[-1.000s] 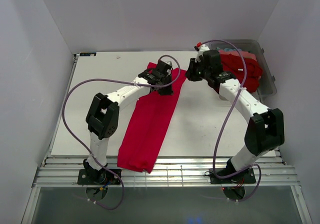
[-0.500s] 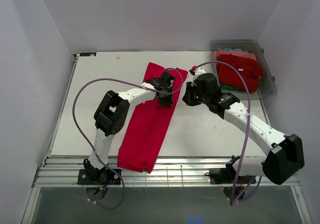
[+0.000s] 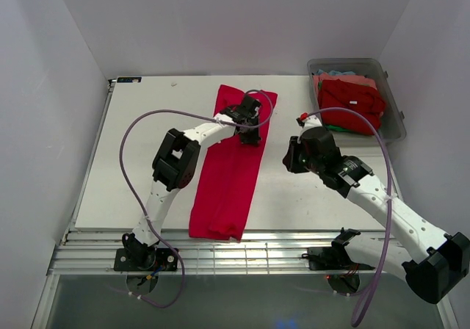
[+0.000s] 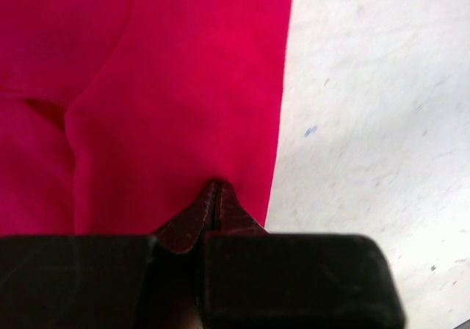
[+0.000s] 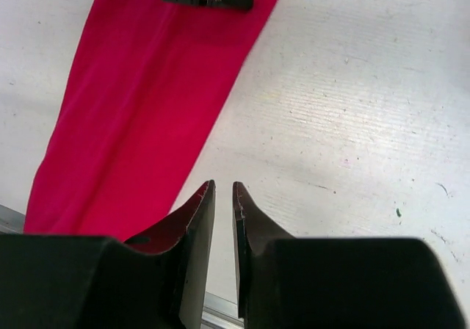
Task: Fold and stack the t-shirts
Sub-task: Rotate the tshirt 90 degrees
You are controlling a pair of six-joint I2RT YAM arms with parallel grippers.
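A crimson t-shirt (image 3: 228,175) lies on the white table (image 3: 139,145) as a long narrow strip running from the far middle to the near edge. My left gripper (image 3: 252,133) sits on its far end. In the left wrist view that gripper (image 4: 214,185) is shut, its tips pinched into the t-shirt's red cloth (image 4: 176,87) close to the right edge. My right gripper (image 3: 289,157) hovers over bare table to the right of the strip. Its jaws (image 5: 222,186) stand a narrow gap apart with nothing between them, and the t-shirt (image 5: 139,109) is to their left.
A clear plastic bin (image 3: 395,116) stands at the far right corner holding crumpled red t-shirts (image 3: 352,101) with light blue and green cloth beneath. Metal rails (image 3: 242,252) run along the near table edge. White walls close in on both sides.
The strip's near end has shifted away and to the right, so the strip now lies straighter. The right arm has swung back toward the near right, away from the shirt.
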